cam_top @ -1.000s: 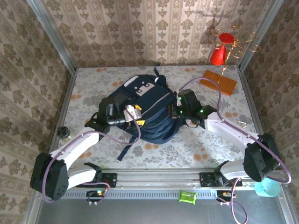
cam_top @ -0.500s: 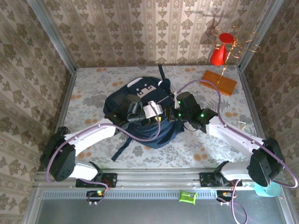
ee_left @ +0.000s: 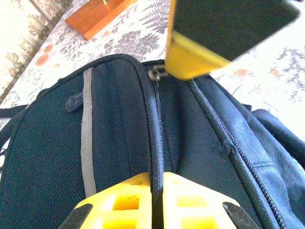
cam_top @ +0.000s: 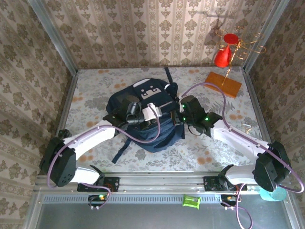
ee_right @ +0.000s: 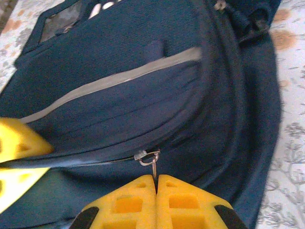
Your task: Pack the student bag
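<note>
Pinching the student bag (cam_top: 167, 136) at two points on one zip line looks like a set-up for running that zip. The right claw (ee_right: 156, 183) is closed tight on the small metal zipper pull (ee_right: 151, 161). The left claw (ee_left: 157, 193) is clamped shut on the ridge of fabric further along the same track. My guess is that the left one anchors the cloth so the slider can travel without dragging the whole bag along. Whether the teeth beside the slider are already meshed, I cannot tell.

The bag lies flat in the middle of the table (cam_top: 95, 90), front panel up, between the two arms. It is dark navy with a fine mesh-like weave. A thin grey stripe (ee_right: 119, 78) crosses the front, and a white-grey buckle patch (cam_top: 147, 89) sits toward the far end. A dark strap (cam_top: 119, 152) trails toward the near edge. Its body looks soft and rounded, so it will likely give and shift under a pull.
</note>
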Available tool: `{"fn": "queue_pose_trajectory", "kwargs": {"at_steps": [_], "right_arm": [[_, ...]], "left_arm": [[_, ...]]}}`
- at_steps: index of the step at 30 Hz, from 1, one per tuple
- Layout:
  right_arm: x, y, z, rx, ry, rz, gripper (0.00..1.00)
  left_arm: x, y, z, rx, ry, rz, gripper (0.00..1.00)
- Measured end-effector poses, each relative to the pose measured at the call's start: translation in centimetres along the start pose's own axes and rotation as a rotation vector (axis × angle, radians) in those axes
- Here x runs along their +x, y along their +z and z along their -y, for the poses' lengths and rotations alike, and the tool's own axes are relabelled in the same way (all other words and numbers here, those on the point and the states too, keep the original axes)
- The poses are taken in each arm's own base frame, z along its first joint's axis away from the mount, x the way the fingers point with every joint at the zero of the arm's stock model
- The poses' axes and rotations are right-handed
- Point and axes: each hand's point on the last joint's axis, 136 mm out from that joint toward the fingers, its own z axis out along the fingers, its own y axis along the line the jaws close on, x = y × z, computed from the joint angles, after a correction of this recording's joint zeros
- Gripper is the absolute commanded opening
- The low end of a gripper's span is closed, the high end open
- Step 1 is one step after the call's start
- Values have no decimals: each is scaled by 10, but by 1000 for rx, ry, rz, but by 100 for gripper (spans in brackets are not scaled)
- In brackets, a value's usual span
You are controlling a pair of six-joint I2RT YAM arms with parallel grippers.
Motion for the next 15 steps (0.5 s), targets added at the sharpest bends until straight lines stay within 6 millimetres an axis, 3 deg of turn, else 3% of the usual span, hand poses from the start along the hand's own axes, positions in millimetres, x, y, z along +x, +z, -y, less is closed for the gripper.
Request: {"fn": "queue_pose_trajectory", "kwargs": {"at_steps": [9,15], "right_arm": [[-6,1,8,40,-34,9,0],[-8,13,10,39,-24,-22,0]], "left_arm": [[12,-30,0,78,45,107,0],[21,-46,5,89,126,159,0]]}}
